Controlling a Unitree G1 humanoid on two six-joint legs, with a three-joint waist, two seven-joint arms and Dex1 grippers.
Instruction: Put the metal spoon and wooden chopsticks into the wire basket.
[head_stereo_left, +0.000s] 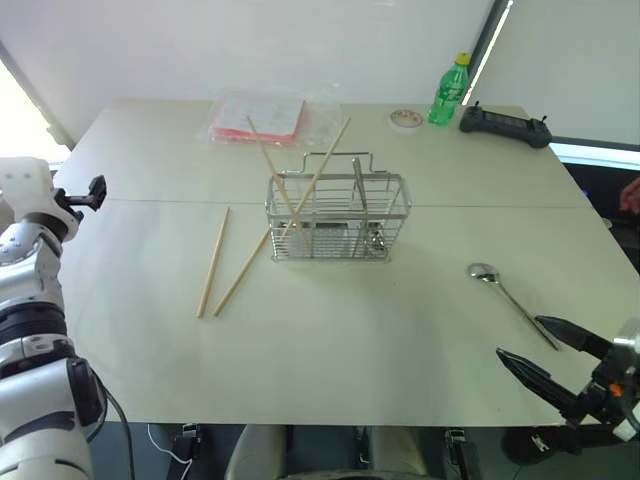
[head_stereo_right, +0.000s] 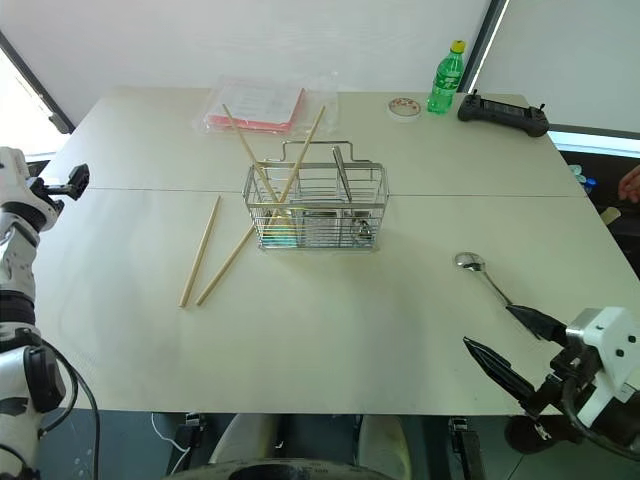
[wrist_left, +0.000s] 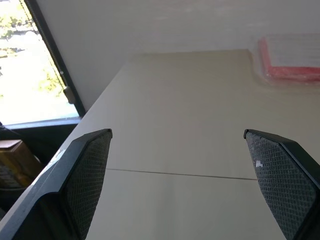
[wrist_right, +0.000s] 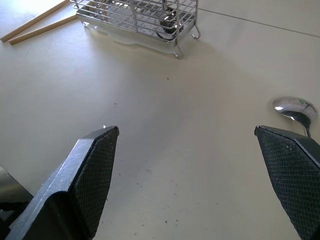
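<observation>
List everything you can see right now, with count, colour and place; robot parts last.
Rectangular silvery wire basket: one, table centre.
Pale wooden chopsticks: two standing tilted in the basket, two lying flat on the table to its left.
Shiny metal spoon: one, silver, flat on the table near the right hand.
Green plastic bottle: one, yellow cap, far edge.
Roll of tape: one, beside the bottle.
Black controller: one, far right corner.
Clear sleeve with pink-edged papers: one, far side.
Beige table: one.
Left hand: open, empty.
Right hand: open, empty.
</observation>
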